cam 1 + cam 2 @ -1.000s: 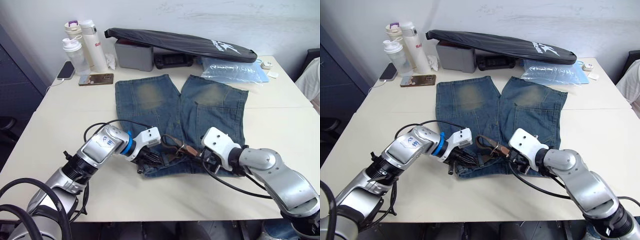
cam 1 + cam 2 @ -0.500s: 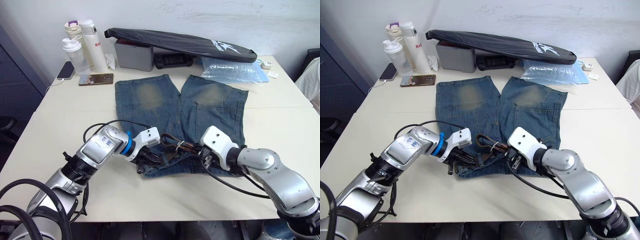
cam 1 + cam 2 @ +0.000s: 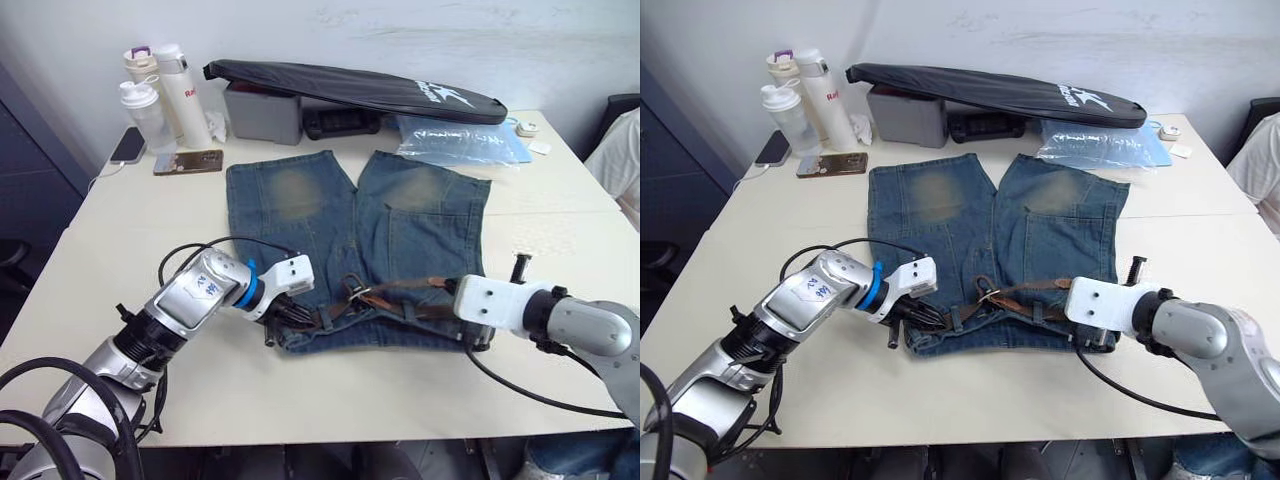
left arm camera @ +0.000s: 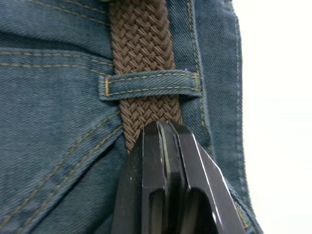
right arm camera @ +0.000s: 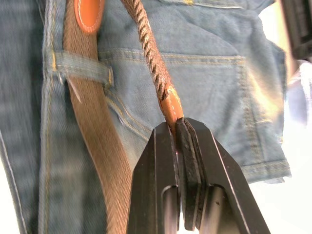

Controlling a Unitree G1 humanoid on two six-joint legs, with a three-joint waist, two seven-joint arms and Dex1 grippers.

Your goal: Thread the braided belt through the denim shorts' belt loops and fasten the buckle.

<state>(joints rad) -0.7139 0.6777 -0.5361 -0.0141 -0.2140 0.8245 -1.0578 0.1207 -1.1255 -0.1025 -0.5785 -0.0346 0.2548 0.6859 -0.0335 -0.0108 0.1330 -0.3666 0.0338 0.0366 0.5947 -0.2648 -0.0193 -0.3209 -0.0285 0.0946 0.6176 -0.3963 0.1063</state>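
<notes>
Two arms reach over the white table [image 3: 120, 240] toward the waistband of the denim shorts [image 3: 300, 215], which lie flat with the legs pointing away from the robot. The left arm extends forward with the forearm low and angled inward; the left gripper [image 4: 163, 127] has its fingers pressed together on the braided belt [image 4: 142, 44], just below one of the belt loops [image 4: 151, 84] that the belt passes under near the waistband's left end. The right arm lies low across the near right edge of the shorts, forearm pointing inward. The right gripper [image 5: 176, 124] is clamped on the belt's tan tip [image 5: 171, 105], holding that end raised off the denim. The buckle [image 3: 358, 294] sits on the waistband near the middle, between the two grippers. Bottles [image 3: 160, 85] and a black bag [image 3: 350, 85] stand at the far edge.
</notes>
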